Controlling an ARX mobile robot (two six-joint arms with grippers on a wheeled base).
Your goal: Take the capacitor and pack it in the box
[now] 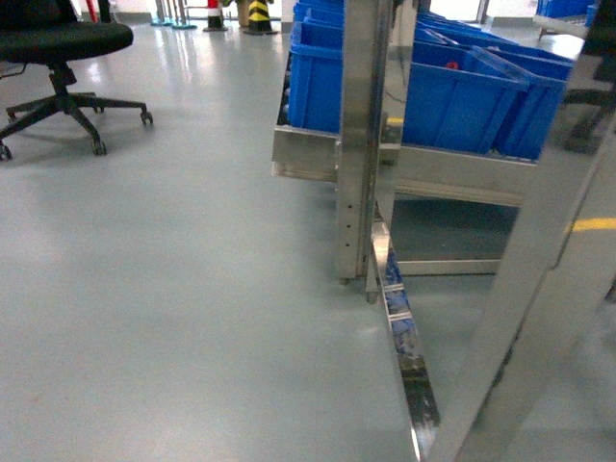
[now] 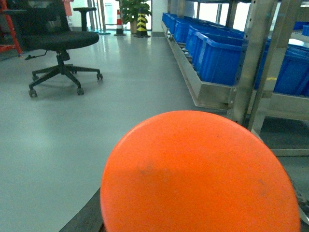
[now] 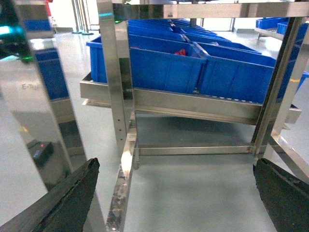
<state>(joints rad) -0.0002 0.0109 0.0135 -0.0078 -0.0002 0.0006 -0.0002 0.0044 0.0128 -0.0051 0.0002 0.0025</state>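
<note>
Grey floor (image 1: 173,289); one chair (image 1: 58,58); right gripper (image 3: 176,193) wide; left's fingers indiscernible.

Glossy pale grey floor (image 1: 173,289) reflecting overhead light. Stainless-steel rack (image 1: 358,144) carrying blue plastic bins (image 1: 452,96) on its low shelf, one bin holding a small red item (image 3: 180,51). Black swivel office chair (image 1: 58,67) on castors, well apart from the rack. Yellow-and-black striped bollard (image 1: 258,14), red-and-white cone (image 2: 119,21) and potted plant (image 2: 133,9) stand at the far end.

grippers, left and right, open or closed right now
left: cannot tell, an orange disc blocks its wrist view.
right: open, fingers spread wide, holding nothing.
</note>
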